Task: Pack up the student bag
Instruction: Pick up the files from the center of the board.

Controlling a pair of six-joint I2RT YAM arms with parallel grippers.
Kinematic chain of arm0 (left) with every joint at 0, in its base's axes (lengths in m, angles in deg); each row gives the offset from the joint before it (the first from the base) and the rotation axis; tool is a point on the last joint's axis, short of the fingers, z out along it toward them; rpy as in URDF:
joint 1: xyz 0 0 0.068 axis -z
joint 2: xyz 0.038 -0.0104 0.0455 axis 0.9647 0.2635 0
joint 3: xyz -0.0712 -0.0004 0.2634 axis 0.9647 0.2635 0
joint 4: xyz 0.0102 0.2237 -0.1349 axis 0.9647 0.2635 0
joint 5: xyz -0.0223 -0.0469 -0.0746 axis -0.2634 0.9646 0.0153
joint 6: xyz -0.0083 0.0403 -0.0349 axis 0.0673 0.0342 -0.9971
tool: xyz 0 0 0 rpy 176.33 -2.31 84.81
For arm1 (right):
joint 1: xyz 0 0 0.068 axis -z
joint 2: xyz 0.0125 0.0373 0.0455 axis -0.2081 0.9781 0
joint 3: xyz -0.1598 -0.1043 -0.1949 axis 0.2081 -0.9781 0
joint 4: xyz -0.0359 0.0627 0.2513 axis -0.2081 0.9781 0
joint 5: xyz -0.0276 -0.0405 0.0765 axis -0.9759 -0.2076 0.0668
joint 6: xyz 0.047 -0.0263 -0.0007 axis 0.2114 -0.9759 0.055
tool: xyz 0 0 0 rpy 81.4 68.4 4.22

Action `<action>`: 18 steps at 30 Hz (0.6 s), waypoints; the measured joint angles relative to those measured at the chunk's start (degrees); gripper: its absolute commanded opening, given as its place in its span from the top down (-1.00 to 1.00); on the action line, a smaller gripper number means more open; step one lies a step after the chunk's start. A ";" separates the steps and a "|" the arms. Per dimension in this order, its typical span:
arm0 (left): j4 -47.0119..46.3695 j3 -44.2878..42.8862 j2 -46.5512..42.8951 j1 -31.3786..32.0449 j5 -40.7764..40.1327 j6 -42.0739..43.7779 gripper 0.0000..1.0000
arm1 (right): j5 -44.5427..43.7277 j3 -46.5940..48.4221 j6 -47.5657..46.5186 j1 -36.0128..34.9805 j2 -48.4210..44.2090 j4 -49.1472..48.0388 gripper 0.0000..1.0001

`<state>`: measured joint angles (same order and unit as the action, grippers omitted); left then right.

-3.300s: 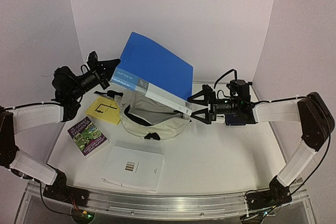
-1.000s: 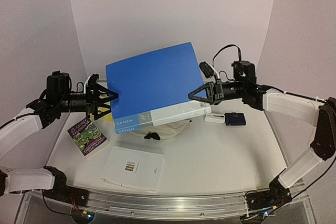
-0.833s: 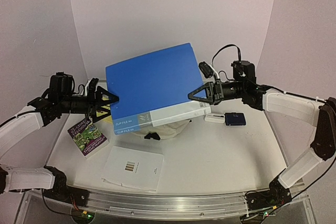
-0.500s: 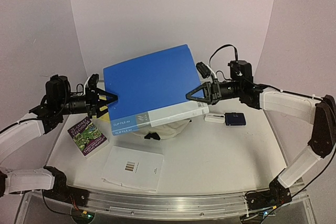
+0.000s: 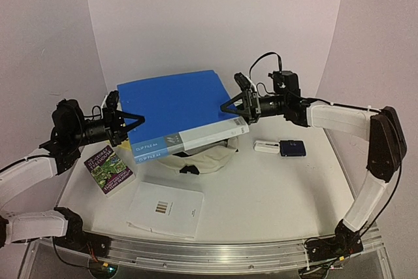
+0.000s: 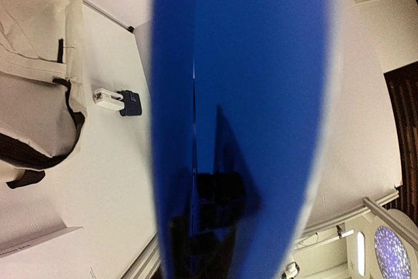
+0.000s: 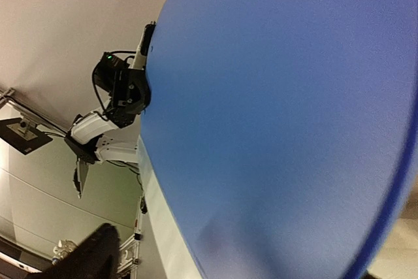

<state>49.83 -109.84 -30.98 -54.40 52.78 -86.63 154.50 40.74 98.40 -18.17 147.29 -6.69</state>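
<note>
Jaws of the left gripper (image 5: 132, 127) are clamped on the left edge of the blue folder (image 5: 173, 106), holding it up off the table (image 5: 274, 187), while the right gripper (image 5: 236, 106) has its jaws spread wide at the folder's right corner. Right under the folder the student bag (image 5: 202, 159) lies mid-table, with a paperback (image 5: 108, 169) and a white booklet (image 5: 164, 208) nearer, to the left
</note>
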 measured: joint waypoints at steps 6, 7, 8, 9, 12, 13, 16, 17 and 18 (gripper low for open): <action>7.40 -0.03 -6.34 -0.03 -9.69 0.03 1.00 | -10.50 6.66 -2.08 6.10 6.65 2.00 -0.97; 8.59 -0.07 -7.16 -0.03 -11.48 0.04 1.00 | -13.78 8.04 -3.52 7.11 8.00 3.49 -0.97; 9.82 -0.11 -7.81 -0.06 -13.28 0.03 1.00 | -17.17 9.20 -4.89 7.86 9.15 4.88 -0.97; 11.33 -0.29 -8.41 -0.09 -15.17 0.01 1.00 | -20.60 10.82 -6.32 8.37 10.63 6.53 -0.97; 14.79 -1.08 -9.40 -0.13 -19.31 0.06 1.00 | -29.67 17.91 -10.65 8.54 16.64 11.64 -0.97; 15.55 -1.26 -9.56 -0.14 -20.37 0.07 1.00 | -32.14 20.79 -11.99 8.35 19.08 12.98 -0.97; 17.84 -1.57 -9.85 -0.17 -22.75 0.10 1.00 | -37.70 28.41 -15.21 7.76 26.18 16.51 -0.97; 18.53 -1.62 -9.97 -0.18 -23.30 0.10 1.00 | -39.17 30.88 -16.08 7.58 28.62 17.64 -0.97; 19.10 -1.63 -10.18 -0.18 -23.69 0.09 1.00 | -40.47 33.12 -16.84 7.40 31.02 18.73 -0.97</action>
<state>68.93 -111.47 -41.17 -54.58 29.09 -86.54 114.02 73.86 81.55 -10.77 178.31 12.04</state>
